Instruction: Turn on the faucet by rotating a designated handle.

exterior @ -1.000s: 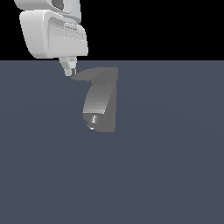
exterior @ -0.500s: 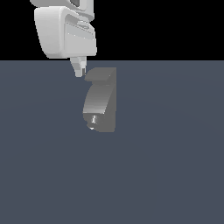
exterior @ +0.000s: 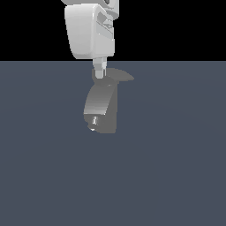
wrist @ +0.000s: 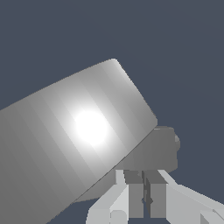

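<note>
Claw (exterior: 99, 75) now atop faucet (exterior: 100, 108)

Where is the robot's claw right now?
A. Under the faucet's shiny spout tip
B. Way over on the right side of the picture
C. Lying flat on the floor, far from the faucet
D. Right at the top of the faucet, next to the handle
D. In the exterior view the claw hangs down onto the top of the faucet, right beside the handle that sticks out toward that view's right.
</note>
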`<state>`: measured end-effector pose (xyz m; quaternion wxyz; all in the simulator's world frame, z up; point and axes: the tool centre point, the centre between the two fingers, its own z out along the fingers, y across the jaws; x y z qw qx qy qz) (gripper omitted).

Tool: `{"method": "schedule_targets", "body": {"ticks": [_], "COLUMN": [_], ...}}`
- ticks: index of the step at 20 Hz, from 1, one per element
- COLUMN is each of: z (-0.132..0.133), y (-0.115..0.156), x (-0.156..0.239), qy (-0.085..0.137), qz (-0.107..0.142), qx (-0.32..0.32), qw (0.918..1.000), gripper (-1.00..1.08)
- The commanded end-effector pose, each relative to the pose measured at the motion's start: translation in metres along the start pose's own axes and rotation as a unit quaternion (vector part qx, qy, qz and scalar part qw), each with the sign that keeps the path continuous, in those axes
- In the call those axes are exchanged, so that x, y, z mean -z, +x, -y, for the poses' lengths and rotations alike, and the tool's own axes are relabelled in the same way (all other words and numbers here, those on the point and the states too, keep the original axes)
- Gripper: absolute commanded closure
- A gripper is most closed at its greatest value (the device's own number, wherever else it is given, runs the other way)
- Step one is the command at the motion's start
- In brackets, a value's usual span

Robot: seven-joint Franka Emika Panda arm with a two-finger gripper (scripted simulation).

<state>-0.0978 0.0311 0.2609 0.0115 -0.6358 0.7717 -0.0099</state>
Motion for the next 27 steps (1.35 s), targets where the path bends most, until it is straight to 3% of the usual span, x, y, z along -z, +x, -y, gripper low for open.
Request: {"method": "schedule_targets", "body": {"ticks": [1,2,3,27], "z": [-0.006,-0.006,0.0,0.066], "y": [0.027,0.027,0.01,0.104], "x": [-0.011,-0.011,0.0,-0.013], "qy": [-0.015,-0.015,0.0,-0.014], "qz": [-0.003,-0.003,-0.001,-0.003], "qx": [-0.013,-0.013,-0.001,-0.013], "qw": [0.9998,0.9998,1.0,0.9998], "gripper": [1.08,1.08,1.08,1.08]}}
